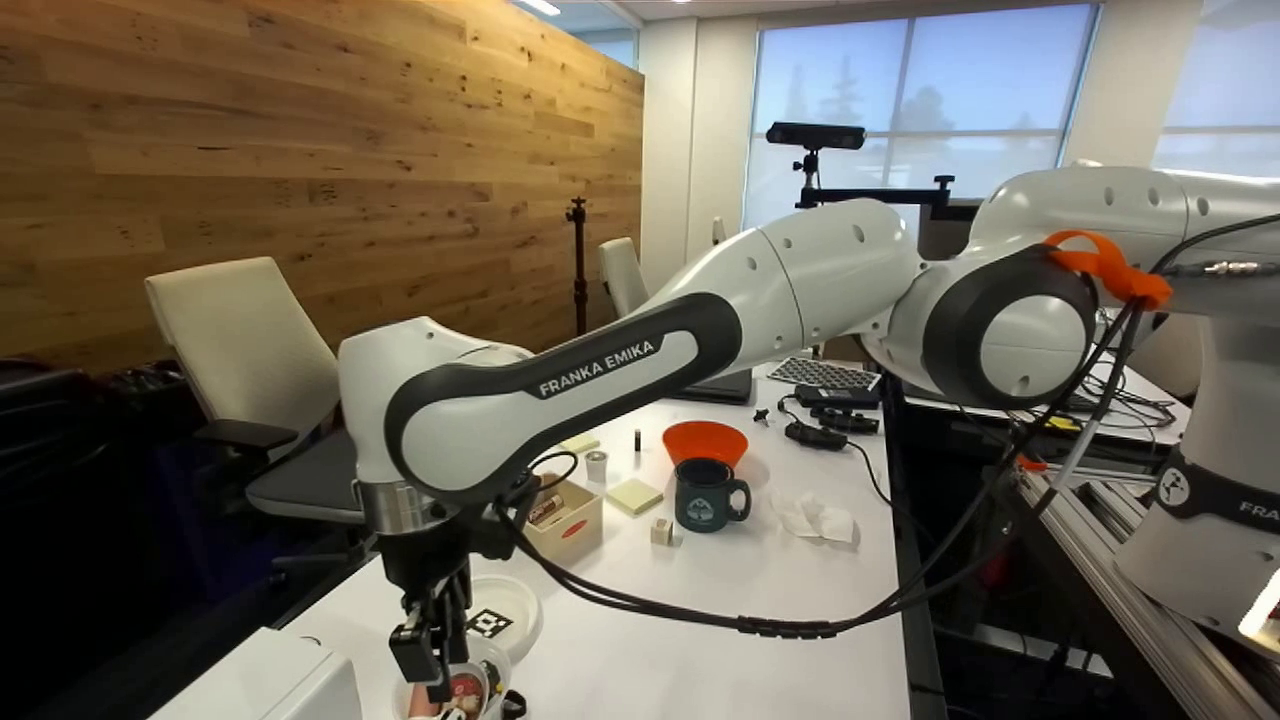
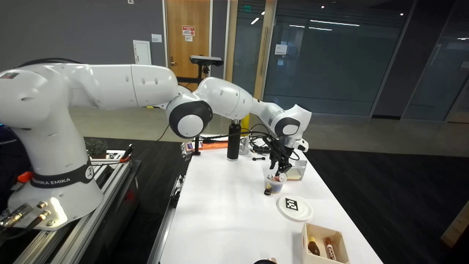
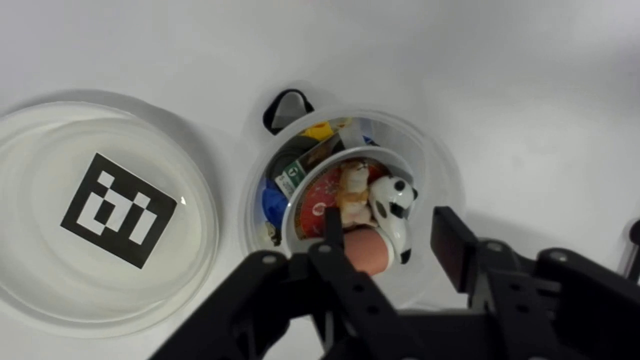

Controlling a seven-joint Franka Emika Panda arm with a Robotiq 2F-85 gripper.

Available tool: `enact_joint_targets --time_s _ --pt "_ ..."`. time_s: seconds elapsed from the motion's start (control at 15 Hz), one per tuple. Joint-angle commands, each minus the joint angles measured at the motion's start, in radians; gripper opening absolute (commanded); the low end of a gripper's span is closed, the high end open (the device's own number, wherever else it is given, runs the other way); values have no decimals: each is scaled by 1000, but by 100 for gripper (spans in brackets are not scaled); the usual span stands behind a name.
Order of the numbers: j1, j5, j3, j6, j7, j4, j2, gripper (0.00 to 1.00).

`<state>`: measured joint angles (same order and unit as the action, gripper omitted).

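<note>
Two black fingers (image 3: 452, 250) of my hand (image 3: 390, 232) stood well apart over the clear tub (image 3: 437, 170); whether either touched anything, I couldn't tell. Inside it, by my wrist view, a smaller cup (image 3: 397, 162) held a panda figurine (image 3: 391, 207) toward three o'clock, a pink cylinder (image 3: 367, 250) toward five and a tan animal figurine (image 3: 354, 192) between panda and red disc (image 3: 318, 200). On the desk (image 3: 150, 50), a white lid (image 3: 55, 280) lay at nine o'clock from the tub, a black loop (image 3: 272, 115) at eleven.

Below the fingers (image 3: 452, 250) spreads a white desk (image 2: 220, 205). Near them sit a clear tub (image 2: 274, 187), a black loop (image 3: 271, 117), perhaps a strap, and a round lid (image 3: 170, 240); farther off, a wooden box (image 1: 575, 545), a dark mug (image 1: 702, 508) and an orange bowl (image 1: 705, 443).
</note>
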<state>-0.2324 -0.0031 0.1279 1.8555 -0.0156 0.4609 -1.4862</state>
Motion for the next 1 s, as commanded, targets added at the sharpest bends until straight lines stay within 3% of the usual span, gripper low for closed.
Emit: enact_joint_targets --time_s 0.0,0.33,0.93 --pt "12 36 1 -3 -41 13 0 52" --pt "7 39 7 -12 -66 31 -3 43" --pt "3 59 27 -21 -98 75 -4 48"
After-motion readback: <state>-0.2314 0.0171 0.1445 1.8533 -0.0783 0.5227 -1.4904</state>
